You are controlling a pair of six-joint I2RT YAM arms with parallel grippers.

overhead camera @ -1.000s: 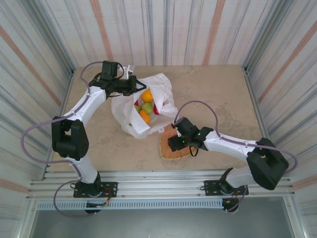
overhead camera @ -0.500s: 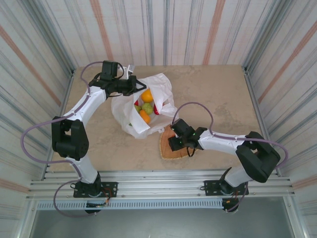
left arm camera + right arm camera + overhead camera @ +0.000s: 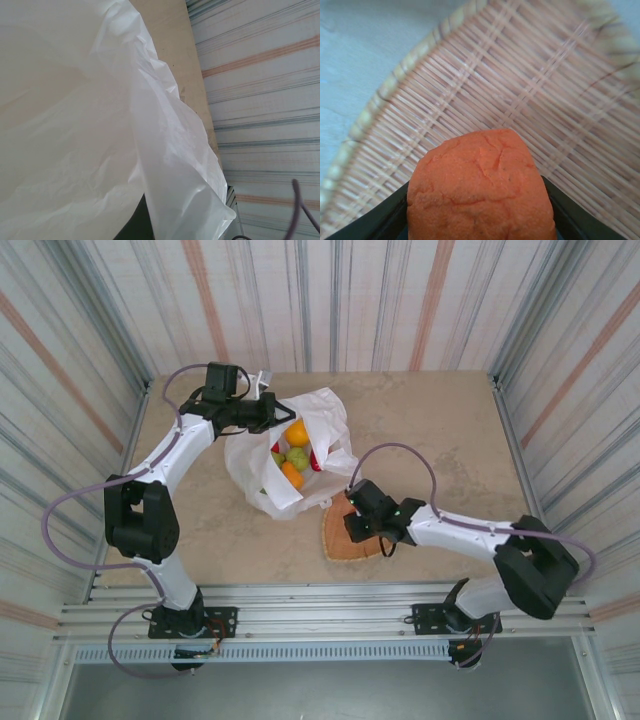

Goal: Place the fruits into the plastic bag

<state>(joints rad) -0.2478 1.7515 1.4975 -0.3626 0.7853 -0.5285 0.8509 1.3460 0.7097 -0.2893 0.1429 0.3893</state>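
The right gripper, jaws clamping a rough orange round fruit, is resettling rightward over the near tan woven fan-shaped tray, implying lift-off toward the crinkled white plastic bag farther left, where the jaws of the left gripper are shut on the rim.

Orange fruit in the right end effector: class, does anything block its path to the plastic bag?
Nothing visible does. The orange fruit is gripped by the right end effector over the woven tray; the plastic bag beside it is held open by the left end effector.
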